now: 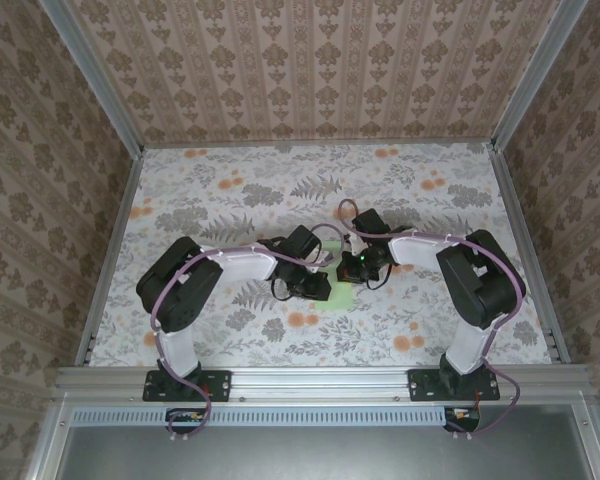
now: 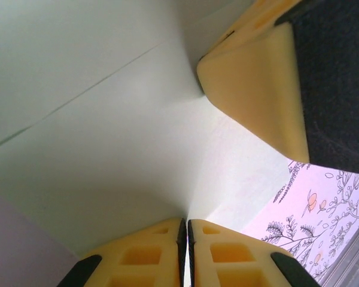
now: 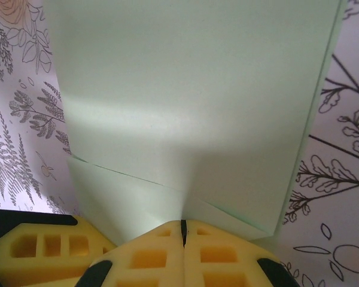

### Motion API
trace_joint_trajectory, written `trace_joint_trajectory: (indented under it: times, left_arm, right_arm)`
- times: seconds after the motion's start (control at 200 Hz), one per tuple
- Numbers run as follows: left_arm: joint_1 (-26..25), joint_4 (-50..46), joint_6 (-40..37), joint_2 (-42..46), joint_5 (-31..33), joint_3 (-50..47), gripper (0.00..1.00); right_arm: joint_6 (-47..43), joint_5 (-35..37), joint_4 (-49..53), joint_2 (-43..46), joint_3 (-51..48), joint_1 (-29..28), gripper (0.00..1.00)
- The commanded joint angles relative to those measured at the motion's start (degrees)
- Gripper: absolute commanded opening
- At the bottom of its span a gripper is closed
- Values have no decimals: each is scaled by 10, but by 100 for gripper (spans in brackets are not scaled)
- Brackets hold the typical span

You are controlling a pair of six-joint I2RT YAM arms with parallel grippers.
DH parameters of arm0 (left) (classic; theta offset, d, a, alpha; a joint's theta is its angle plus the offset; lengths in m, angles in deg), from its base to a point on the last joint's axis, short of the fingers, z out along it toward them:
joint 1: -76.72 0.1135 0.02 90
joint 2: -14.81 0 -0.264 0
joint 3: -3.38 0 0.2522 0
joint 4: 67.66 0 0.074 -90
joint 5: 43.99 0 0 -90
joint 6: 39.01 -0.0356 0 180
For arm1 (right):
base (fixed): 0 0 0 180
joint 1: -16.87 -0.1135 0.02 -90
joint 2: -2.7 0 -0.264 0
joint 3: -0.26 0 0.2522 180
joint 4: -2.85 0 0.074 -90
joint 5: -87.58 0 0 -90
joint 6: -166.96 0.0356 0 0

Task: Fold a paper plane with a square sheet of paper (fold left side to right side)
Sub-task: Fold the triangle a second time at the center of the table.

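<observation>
Tabletop (image 1: 230, 190) holds the paper plane (image 1: 342, 296), pinched by left gripper (image 2: 186, 226), touching right gripper (image 3: 183, 227).

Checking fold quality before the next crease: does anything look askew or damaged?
Slightly: the paper plane puckers toward the shut right gripper instead of lying flat, and a lower layer's edge juts past the upper one beside it. No tears show.

The left arm (image 1: 180, 285) and right arm (image 1: 480, 275) have black joints, white links, looping purple cables and black bases on the rail (image 1: 320, 380). The gripper fingers (image 3: 145, 258) are yellow.
</observation>
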Motion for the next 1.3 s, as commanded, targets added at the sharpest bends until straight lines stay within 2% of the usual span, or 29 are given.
trace_joint_trajectory:
  times: [0.0, 0.55, 1.105, 1.24, 1.295]
  left_arm:
    - [2, -22, -16, 13, 1, -25, 13]
    - [0, -39, -48, 57, -29, -76, 13]
    - [11, -50, -47, 96, -5, -107, 12]
    - [28, -33, -40, 136, -12, -112, 19]
    - [40, -15, -32, 155, -16, -116, 22]
  right_arm:
    - [-13, 50, 58, -26, 0, 0, 0]
    - [-23, 61, 81, -39, 16, 3, 0]
    - [-22, 52, 71, -31, 14, 3, 0]
    - [-13, 37, 36, 6, 6, 4, 3]
    - [-7, 39, 19, 30, 0, 5, 8]
